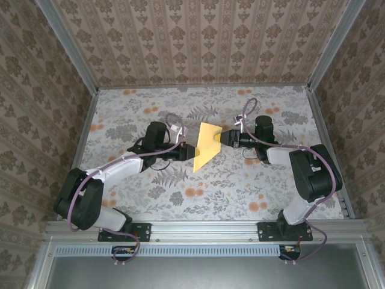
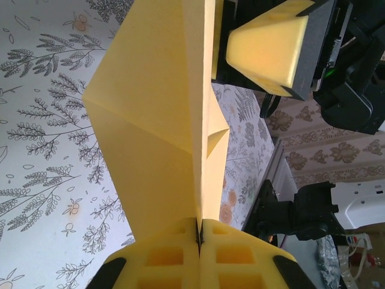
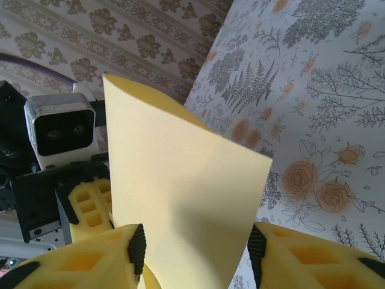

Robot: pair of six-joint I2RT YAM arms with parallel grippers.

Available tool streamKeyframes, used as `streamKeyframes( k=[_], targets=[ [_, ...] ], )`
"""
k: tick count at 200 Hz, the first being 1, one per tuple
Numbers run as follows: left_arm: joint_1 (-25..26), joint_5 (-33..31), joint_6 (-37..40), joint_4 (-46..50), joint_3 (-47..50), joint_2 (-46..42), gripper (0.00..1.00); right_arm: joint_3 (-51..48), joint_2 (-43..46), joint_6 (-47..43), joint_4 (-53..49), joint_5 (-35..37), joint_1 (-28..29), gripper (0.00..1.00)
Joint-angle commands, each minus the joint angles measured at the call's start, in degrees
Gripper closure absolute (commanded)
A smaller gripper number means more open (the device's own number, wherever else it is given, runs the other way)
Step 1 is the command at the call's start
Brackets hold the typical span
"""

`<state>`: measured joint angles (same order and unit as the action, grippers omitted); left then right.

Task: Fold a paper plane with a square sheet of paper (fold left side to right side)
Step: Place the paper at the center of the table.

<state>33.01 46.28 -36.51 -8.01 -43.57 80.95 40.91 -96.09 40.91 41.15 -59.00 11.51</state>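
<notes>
Left gripper point(image 1: 185, 152), the nearer of the two, is pressed together on the paper plane point(image 1: 204, 146). In its wrist view the two yellow fingers point(image 2: 237, 256) meet with the folded paper caught in the seam between them. From that grip the yellow paper rises as a creased sheet with one flap spreading to the left. Seen from above, it is held up at the middle of the table, its narrow tip toward the near edge and its wider end farther off. Just beyond, on the right, the right gripper point(image 1: 225, 138) reaches in with its fingers point(image 3: 137, 250) standing apart, one on each side of the paper. Whether their pads touch it I cannot tell. The flowered cloth point(image 1: 240, 186) spreads beneath, and the patterned walls point(image 1: 198, 36) close the far side.
</notes>
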Motion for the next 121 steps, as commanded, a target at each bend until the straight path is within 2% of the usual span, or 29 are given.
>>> streamKeyframes(
  k=[1, 24, 70, 88, 121],
  targets=[
    [0.30, 0.27, -1.24, -1.90, 0.64, 0.70, 0.98, 1.39, -0.15, -0.75, 0.88, -1.84, 0.17, 0.58],
    [0.30, 0.12, -1.70, -2.60, 1.25, 1.64, 0.98, 1.59, 0.08, -1.54, -1.34, -1.31, -0.18, 0.71],
    [0.69, -0.40, -4.78, -8.22, 3.64, 5.18, 0.99, 3.10, 2.78, -10.18, -17.14, 1.92, -0.61, 0.93],
    [1.45, -0.46, -5.94, -10.54, 4.02, 7.14, 0.98, 3.68, 2.93, -12.25, -21.50, 3.03, -0.65, 0.98],
    [2.88, -1.39, -8.46, -14.97, 4.37, 11.42, 0.98, 5.38, 1.34, -15.21, -29.95, 6.40, -0.65, 0.98]
  ],
)
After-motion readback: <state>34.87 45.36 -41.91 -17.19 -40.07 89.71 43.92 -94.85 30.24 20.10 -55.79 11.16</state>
